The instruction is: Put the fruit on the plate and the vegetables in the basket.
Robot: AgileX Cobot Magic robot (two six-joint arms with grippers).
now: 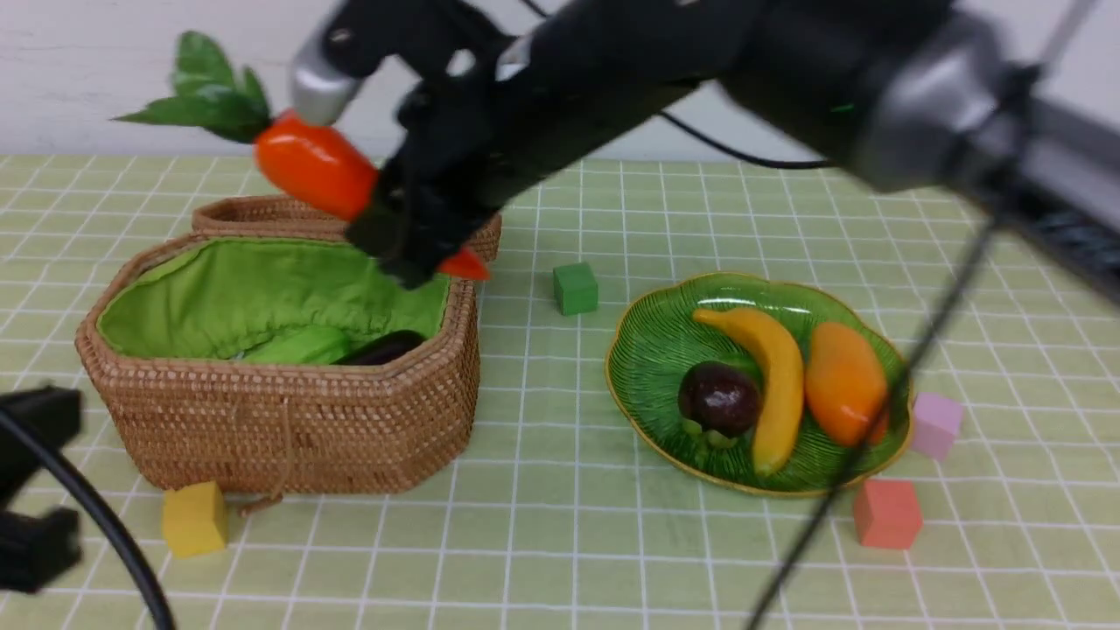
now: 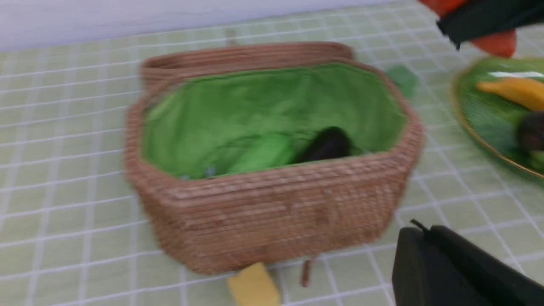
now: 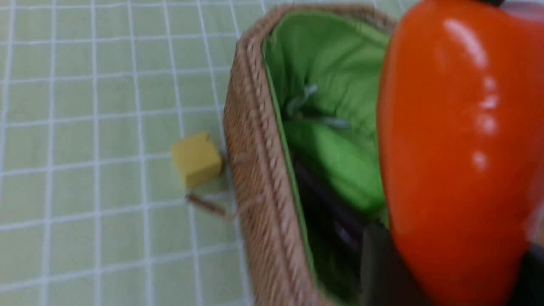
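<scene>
My right gripper (image 1: 404,234) is shut on the orange-red carrot (image 1: 315,171), holding it tilted above the open wicker basket (image 1: 280,420), green leaves up and to the left. In the right wrist view the carrot (image 3: 454,148) fills the space between the fingers above the basket's lining. The light-green gourd (image 1: 297,346) and the dark eggplant (image 1: 385,347) lie inside the basket. The banana (image 1: 774,376), the orange mango (image 1: 842,381) and the round purple fruit (image 1: 719,398) rest on the green plate (image 1: 647,367). My left gripper (image 2: 418,231) is shut and empty, raised in front of the basket.
Small cubes lie on the checked cloth: green (image 1: 575,289) between basket and plate, pink (image 1: 934,424) and salmon (image 1: 886,514) beside the plate, yellow (image 1: 194,518) at the basket's front corner. The basket's lid (image 1: 262,214) lies open behind it.
</scene>
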